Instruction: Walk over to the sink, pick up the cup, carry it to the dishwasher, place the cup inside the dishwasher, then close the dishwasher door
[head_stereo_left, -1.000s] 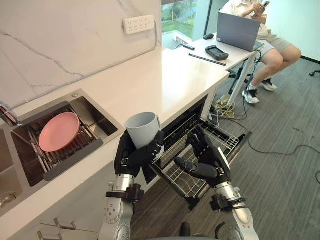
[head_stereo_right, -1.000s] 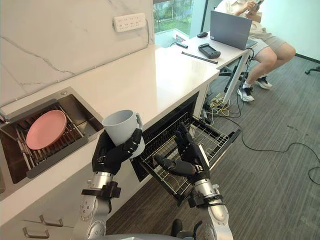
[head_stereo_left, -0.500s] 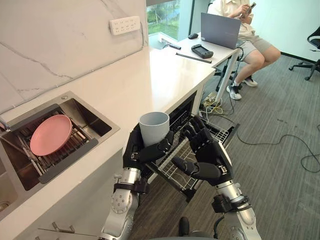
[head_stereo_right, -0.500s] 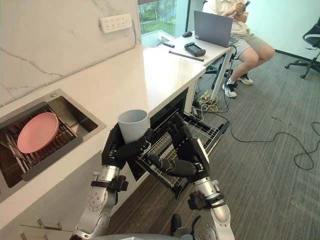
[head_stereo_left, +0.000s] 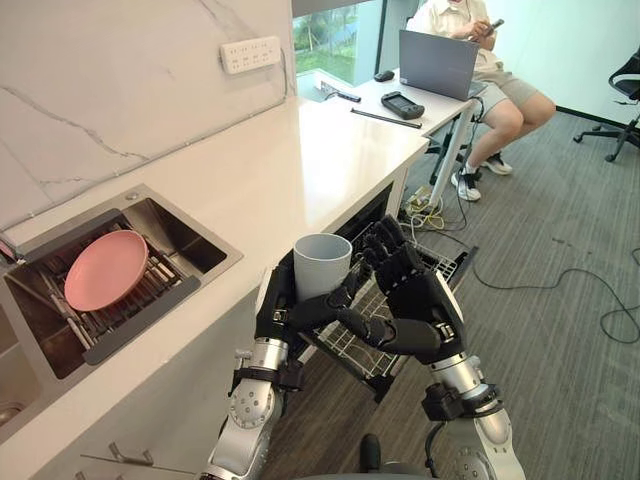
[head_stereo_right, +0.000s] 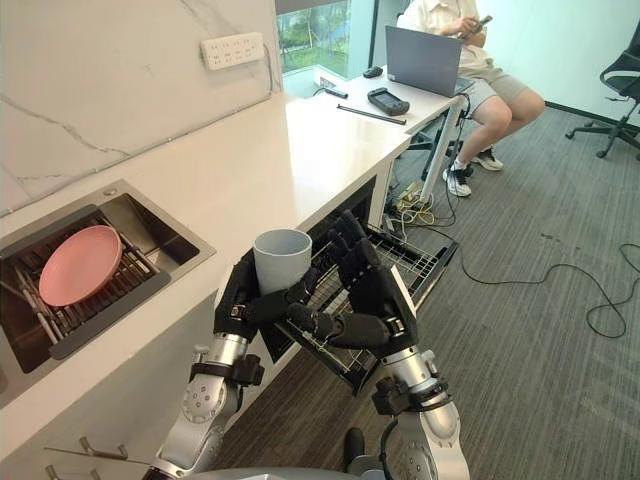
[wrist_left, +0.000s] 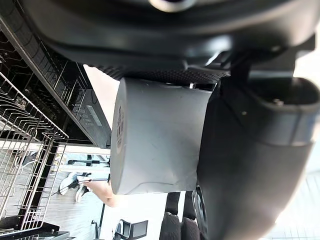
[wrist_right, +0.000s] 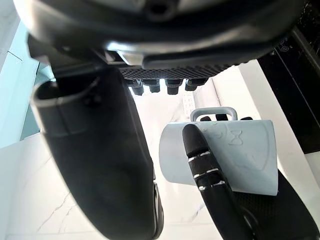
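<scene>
- Left hand (head_stereo_left: 283, 306) is raised in front of the counter (head_stereo_left: 300, 160). Its fingers are clenched round the lower part of the grey cup (head_stereo_left: 322, 266).
- The cup is upright with its mouth up, held in the air at the counter's front edge, above the inner end of the pulled-out dishwasher rack (head_stereo_left: 368, 352).
- In the left wrist view the cup (wrist_left: 160, 140) sits tight against the palm.
- Right hand (head_stereo_left: 418, 303) is up just beside the cup. Its fingers are spread and straight, grasping nothing, with the thumb pointing toward the left hand.
- Versus half a second ago, the right hand is closer to the cup and the gap is nearly gone. The cup is a bit further over the rack.
- The rack is out over the open dishwasher door, below both hands.
- A pink plate (head_stereo_left: 105, 270) lies in the sink (head_stereo_left: 195, 240) at the counter's left end.
- At the far end is a desk (head_stereo_left: 415, 112) with a laptop (head_stereo_left: 437, 62), and a person (head_stereo_left: 490, 45) sits at it.
- Cables (head_stereo_left: 560, 285) lie on the floor.
</scene>
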